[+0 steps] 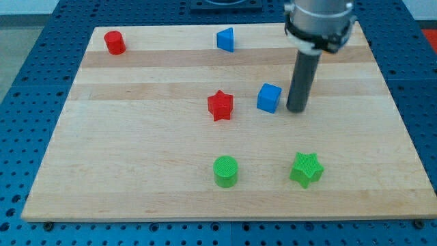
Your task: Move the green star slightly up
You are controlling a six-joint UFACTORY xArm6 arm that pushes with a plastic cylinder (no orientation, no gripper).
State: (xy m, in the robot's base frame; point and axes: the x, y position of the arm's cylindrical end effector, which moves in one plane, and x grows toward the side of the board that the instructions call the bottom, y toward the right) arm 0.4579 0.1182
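Observation:
The green star (306, 169) lies on the wooden board (136, 150) at the view's lower right. My tip (295, 109) rests on the board above the star, well apart from it, just to the right of a blue cube (269, 98). A green cylinder (225, 171) stands to the left of the star.
A red star (220, 105) lies near the board's middle, left of the blue cube. A blue triangular block (226, 39) sits at the top centre. A red cylinder (115, 42) stands at the top left. The board's bottom edge runs close below the green blocks.

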